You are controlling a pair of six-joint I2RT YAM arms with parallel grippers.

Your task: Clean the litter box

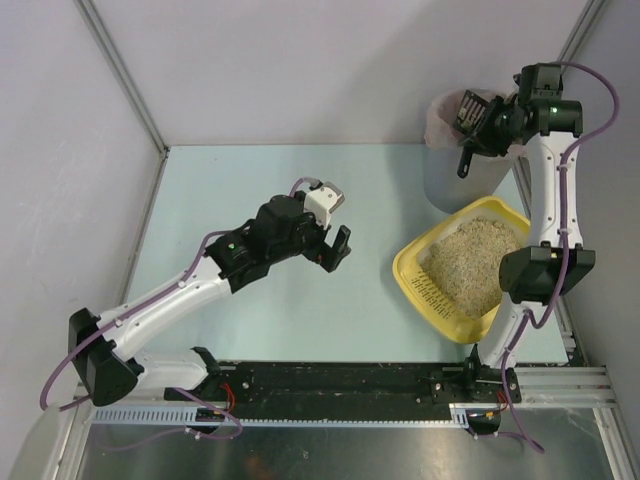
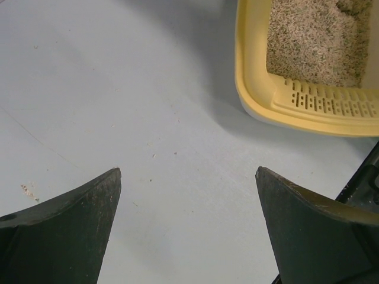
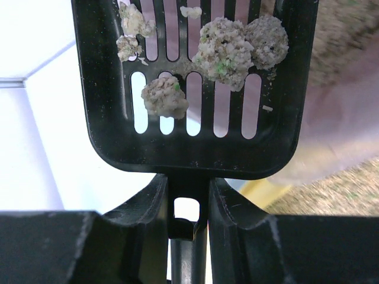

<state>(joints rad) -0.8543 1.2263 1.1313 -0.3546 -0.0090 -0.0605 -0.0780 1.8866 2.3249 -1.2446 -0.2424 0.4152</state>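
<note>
The yellow litter box [image 1: 412, 268] with beige litter sits on the table at the right, and its slotted rim shows in the left wrist view [image 2: 308, 106]. My right gripper [image 1: 488, 132] is shut on the handle of a black slotted scoop [image 1: 467, 112] and holds it over the grey bin [image 1: 445, 185]. In the right wrist view my right gripper [image 3: 188, 201] clamps the scoop [image 3: 106, 118], which carries several litter clumps [image 3: 228, 47]. My left gripper [image 1: 335, 245] is open and empty above bare table, left of the box; both its fingers [image 2: 71, 225] stand wide apart.
The bin has a pink bag liner [image 1: 438, 115], also seen behind the scoop [image 3: 343, 118]. White walls enclose the table at the back and left. A few crumbs [image 2: 26, 190] lie on the table. The black base rail [image 1: 340, 380] runs along the near edge.
</note>
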